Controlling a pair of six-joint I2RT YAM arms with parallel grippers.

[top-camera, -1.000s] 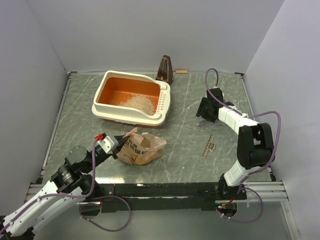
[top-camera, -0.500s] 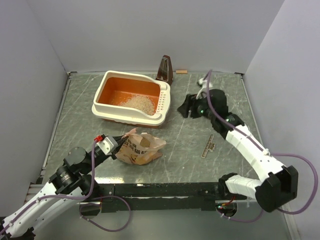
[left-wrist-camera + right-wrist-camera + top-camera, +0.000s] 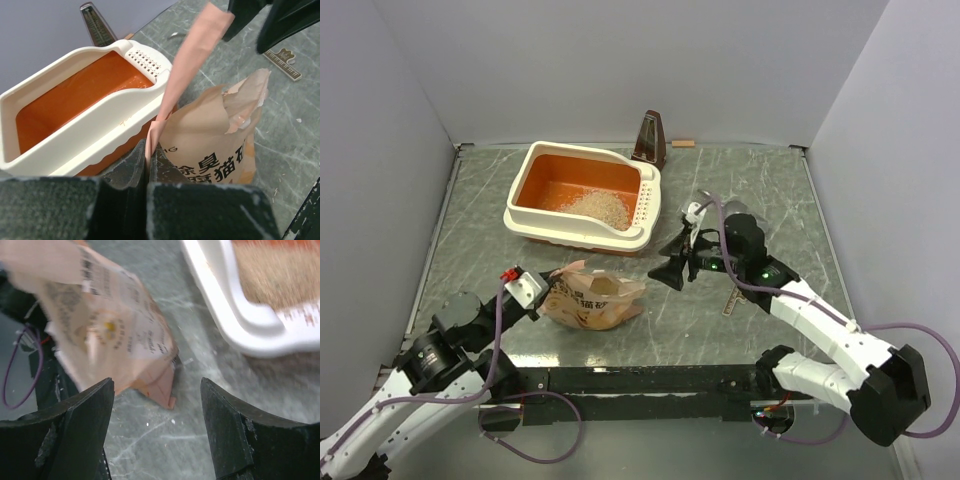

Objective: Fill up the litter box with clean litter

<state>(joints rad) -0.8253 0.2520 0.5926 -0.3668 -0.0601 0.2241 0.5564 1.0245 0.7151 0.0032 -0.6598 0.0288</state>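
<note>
Top view: litter box [image 3: 570, 232] at upper centre, holding a heap of litter [image 3: 598, 207] toward its slotted end; bag [image 3: 595, 300] just below, pinched at its left edge by the left gripper [image 3: 540, 296]; right gripper [image 3: 677, 262] spread wide, just right of the bag. Left wrist: clamps tight on the bag's flap, box behind at left. Right wrist: gapes wide, bag upper left, box corner upper right.

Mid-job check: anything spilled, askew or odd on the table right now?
Nothing major. The clean litter sits heaped at one end of the litter box, leaving most of the orange floor bare. The tan bag stands upright, crumpled at the mouth, pinched by the left gripper. A few pale specks dot the table beside it.
</note>
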